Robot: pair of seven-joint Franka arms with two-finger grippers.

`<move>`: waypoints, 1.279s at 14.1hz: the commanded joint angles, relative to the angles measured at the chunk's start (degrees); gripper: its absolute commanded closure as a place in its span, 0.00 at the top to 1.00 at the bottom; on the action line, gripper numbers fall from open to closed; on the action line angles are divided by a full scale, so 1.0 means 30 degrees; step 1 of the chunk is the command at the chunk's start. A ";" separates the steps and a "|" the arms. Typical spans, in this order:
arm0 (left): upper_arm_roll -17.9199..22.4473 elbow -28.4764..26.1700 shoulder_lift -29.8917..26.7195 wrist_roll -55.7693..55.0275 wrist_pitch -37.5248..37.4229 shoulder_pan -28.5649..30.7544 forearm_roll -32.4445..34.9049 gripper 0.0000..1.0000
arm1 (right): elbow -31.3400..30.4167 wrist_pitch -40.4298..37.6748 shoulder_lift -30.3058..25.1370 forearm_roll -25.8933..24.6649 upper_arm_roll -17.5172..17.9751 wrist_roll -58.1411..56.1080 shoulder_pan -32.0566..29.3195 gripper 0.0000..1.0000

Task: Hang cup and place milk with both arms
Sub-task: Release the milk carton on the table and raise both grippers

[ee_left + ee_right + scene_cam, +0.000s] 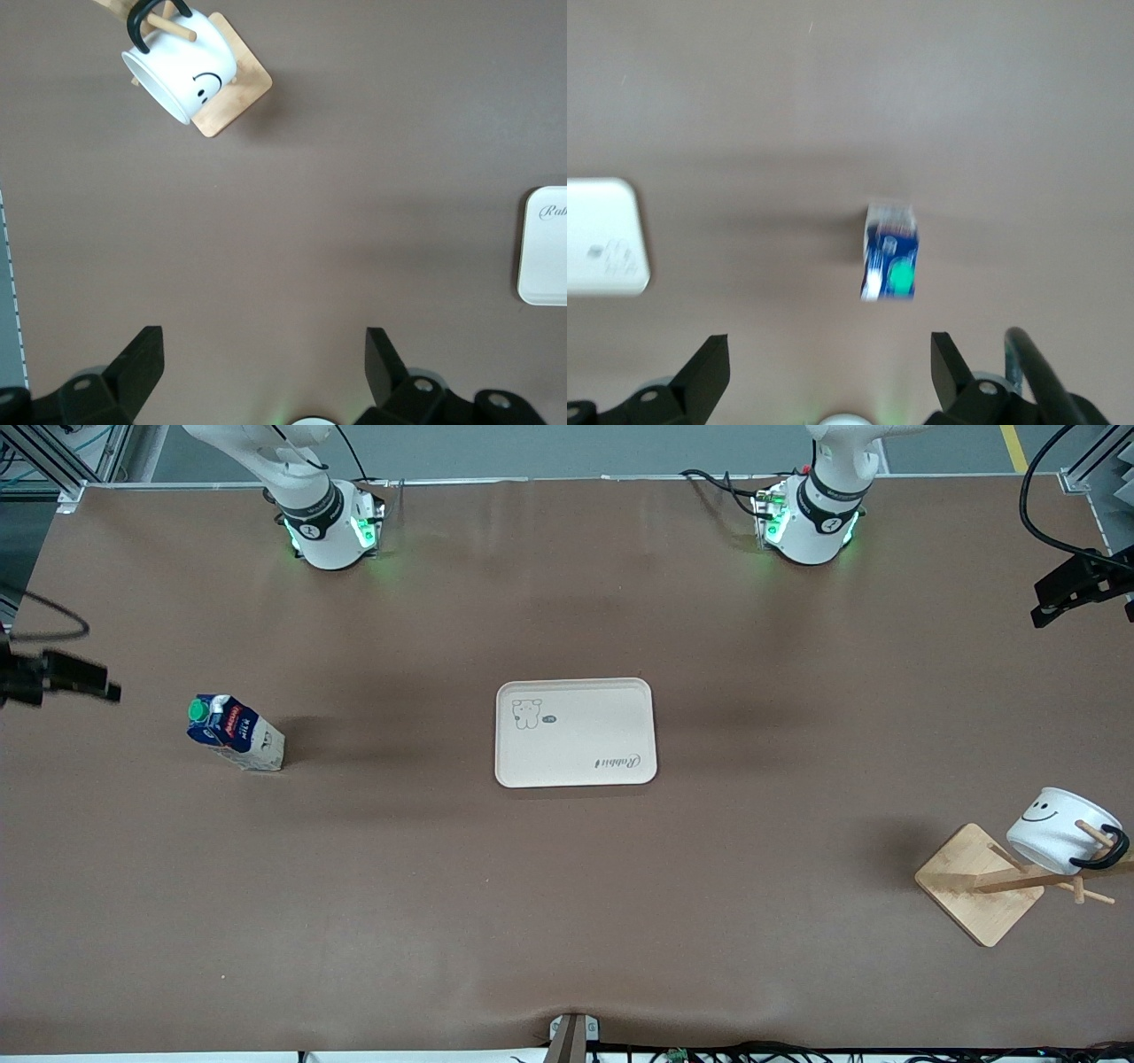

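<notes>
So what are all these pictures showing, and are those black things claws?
Yes, sort of! Two white robot arms stand at a brown table. The big picture looks down from above. The other two come from cameras on each arm's wrist, so the black prongs at the bottom are claws, called grippers. The left gripper and right gripper are both open, up in the air and holding nothing.

On the table, a milk carton stands toward the right arm's end. A cream tray with a little animal drawing lies in the middle. Toward the left arm's end, a white smiley cup already hangs by its handle on a wooden rack.
</notes>
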 commanded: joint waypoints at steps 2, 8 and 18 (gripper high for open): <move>0.0054 -0.0082 -0.0389 -0.0175 -0.0817 -0.0271 -0.0306 1.00 | -0.3874 -0.0563 -0.3195 0.0375 -0.0073 0.0313 0.0003 1.00; -0.0647 -0.0140 -0.0332 -0.0467 -0.1114 -0.0330 -0.0335 1.00 | -0.9536 0.2633 -0.6981 0.0141 -0.0102 0.0284 -0.0054 1.00; -0.1118 -0.0345 -0.0067 -0.0585 -0.0557 -0.0213 -0.0335 1.00 | -0.6198 0.2572 -0.5780 -0.1763 -0.0015 0.0284 -0.0584 1.00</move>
